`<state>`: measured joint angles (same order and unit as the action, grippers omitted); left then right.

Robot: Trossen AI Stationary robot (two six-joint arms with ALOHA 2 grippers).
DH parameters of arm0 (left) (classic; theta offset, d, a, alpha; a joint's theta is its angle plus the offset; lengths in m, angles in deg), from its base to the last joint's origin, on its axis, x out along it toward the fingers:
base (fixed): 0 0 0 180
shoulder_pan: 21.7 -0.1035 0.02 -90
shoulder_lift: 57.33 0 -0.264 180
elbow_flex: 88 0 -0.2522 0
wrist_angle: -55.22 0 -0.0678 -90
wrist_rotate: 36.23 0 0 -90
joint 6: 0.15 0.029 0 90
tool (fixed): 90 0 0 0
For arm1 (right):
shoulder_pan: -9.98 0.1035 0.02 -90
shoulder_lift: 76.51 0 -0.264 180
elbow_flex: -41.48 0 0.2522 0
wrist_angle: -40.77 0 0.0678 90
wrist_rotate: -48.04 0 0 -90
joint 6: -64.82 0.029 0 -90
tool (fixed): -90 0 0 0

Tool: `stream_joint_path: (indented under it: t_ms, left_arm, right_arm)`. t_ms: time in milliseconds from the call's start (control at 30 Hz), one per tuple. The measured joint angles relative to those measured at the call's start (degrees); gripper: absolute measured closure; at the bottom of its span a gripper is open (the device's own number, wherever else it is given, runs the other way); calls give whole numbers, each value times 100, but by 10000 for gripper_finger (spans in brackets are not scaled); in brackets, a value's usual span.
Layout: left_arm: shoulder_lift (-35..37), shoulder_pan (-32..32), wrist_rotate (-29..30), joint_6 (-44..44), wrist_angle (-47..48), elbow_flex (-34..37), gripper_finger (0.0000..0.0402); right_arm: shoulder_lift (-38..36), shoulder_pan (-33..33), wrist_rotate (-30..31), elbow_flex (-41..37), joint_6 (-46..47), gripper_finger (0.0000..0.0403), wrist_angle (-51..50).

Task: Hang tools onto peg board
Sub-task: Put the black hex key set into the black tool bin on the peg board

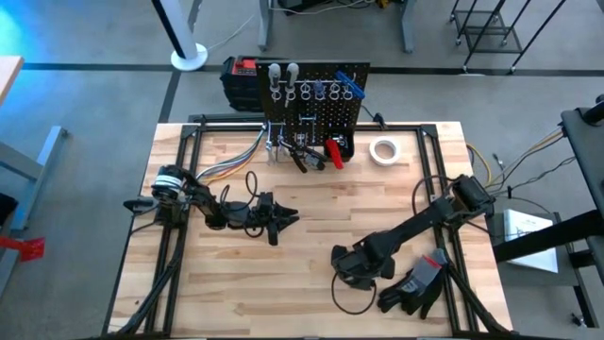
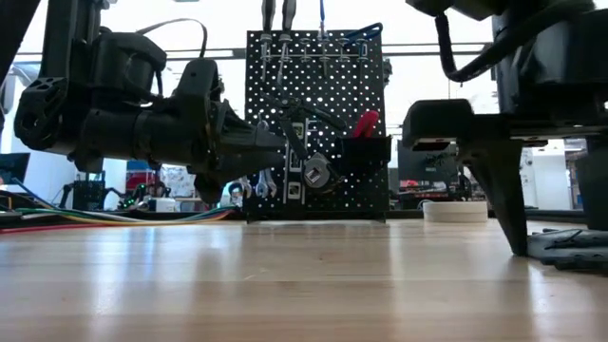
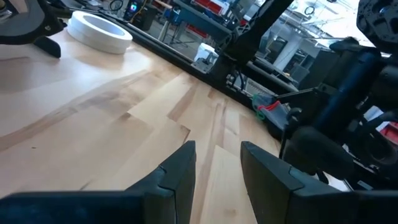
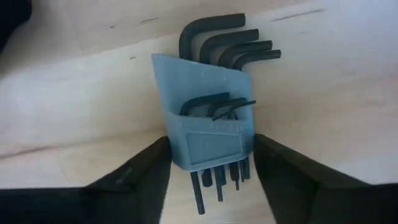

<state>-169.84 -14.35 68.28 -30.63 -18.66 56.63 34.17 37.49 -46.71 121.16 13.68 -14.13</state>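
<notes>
Presently, two dark arms work over one light wooden slatted table (image 1: 311,212). The right gripper (image 4: 211,165) is lowered near the table's front right part, its two dark fingers (image 4: 140,171) spread on either side of one blue plastic holder of black hex keys (image 4: 208,121) lying flat on the wood. The holder sits between the fingers; whether they touch its sides cannot be told. Four bent key ends project from the holder's far edge, about three smaller keys cross its face, and several straight ends project from the near edge, where the exact count is hard to make out.

The left gripper (image 3: 214,168) is held level some way above the table's left-centre with its two fingers parted by a narrow gap, nothing between them.

One upright black perforated peg board (image 1: 326,104) stands at the table's far edge. Along its top row hang roughly six silver and blue tools (image 1: 311,92); they overlap and cannot be counted reliably. Lower on the board, one red-handled tool (image 1: 334,151) rests in a small black bin (image 2: 366,152), beside what appear to be black pliers (image 1: 300,156).

One white tape roll (image 1: 382,150) lies just right of the board. One pair of black gloves (image 1: 415,288) lies at the front right corner, beside the right arm. One red-and-black box (image 1: 241,80) is partly hidden behind the board.
</notes>
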Motion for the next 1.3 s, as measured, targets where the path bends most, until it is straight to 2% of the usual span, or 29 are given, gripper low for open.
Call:
stream_joint_path:
  t_ms: [167, 233, 467, 700, 967, 1300]
  left_arm:
    - [0, 0, 6, 95, 27, 0, 285]
    - [0, 0, 12, 103, 24, 0, 285]
    - [0, 13, 62, 92, 56, -11, 285]
    - [0, 13, 107, 98, 69, -11, 285]
    - [0, 13, 148, 101, 69, -11, 285]
    - [0, 13, 150, 153, 63, -9, 285]
  right_arm:
    - [-40, -150, -501, 137, 459, 273, 90]
    - [-59, -178, -573, 118, 500, 318, -30]
    - [-90, -189, -554, 82, 616, 396, -180]
    - [-361, -196, -351, 79, 1152, 402, -214]
    - [-1162, -189, 132, 77, 1723, 402, -356]
    - [-2620, -680, 1746, 84, 2867, 402, -1179]
